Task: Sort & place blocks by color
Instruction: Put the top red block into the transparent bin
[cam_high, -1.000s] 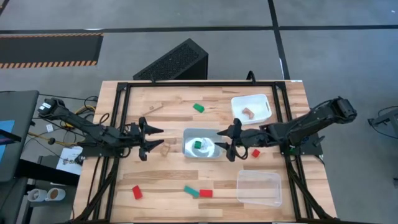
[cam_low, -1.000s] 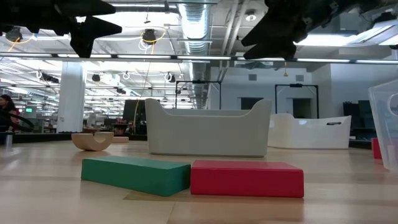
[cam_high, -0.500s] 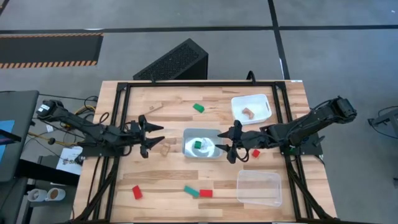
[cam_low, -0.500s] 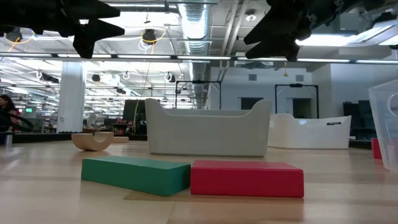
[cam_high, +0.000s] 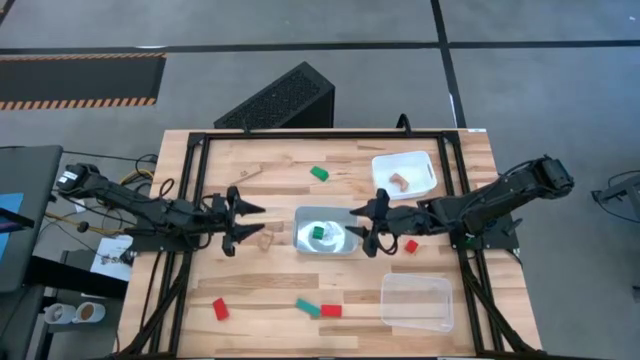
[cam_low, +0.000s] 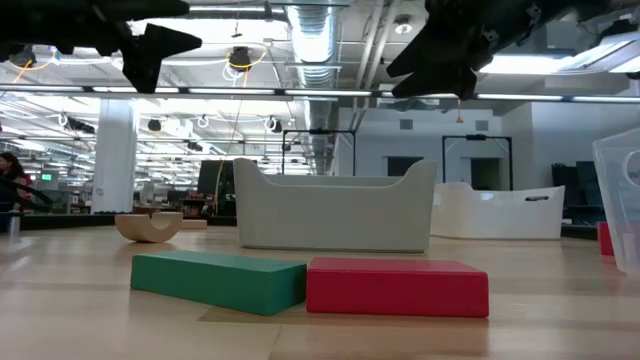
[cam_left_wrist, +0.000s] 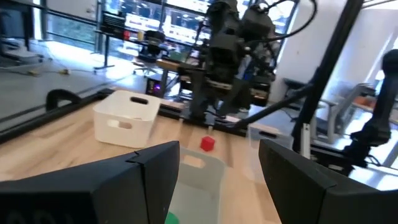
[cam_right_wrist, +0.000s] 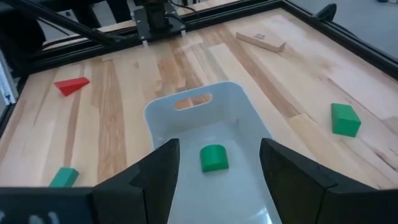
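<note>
Both grippers hang open above the table, facing each other across the silvery centre tray (cam_high: 340, 243). My left gripper (cam_high: 252, 222) is on its left side, my right gripper (cam_high: 352, 226) over its right end. A green block (cam_right_wrist: 214, 157) lies in that tray. A wooden arch (cam_high: 399, 181) lies in the white tray (cam_high: 425, 160). Loose blocks rest flat on the table: green (cam_high: 319, 173) at the far side, a red block (cam_high: 410, 245) under my right arm, red (cam_high: 221, 309), green (cam_high: 307, 307) and red (cam_high: 331, 310) near the front, and a wooden arch (cam_high: 266, 238) by my left gripper.
A clear tray (cam_high: 415, 300) stands at the near right. A flat wooden piece (cam_high: 247, 172) lies at the far left. A black frame (cam_high: 320, 135) runs around the table's edges. Bare wood lies between the front blocks and the centre tray.
</note>
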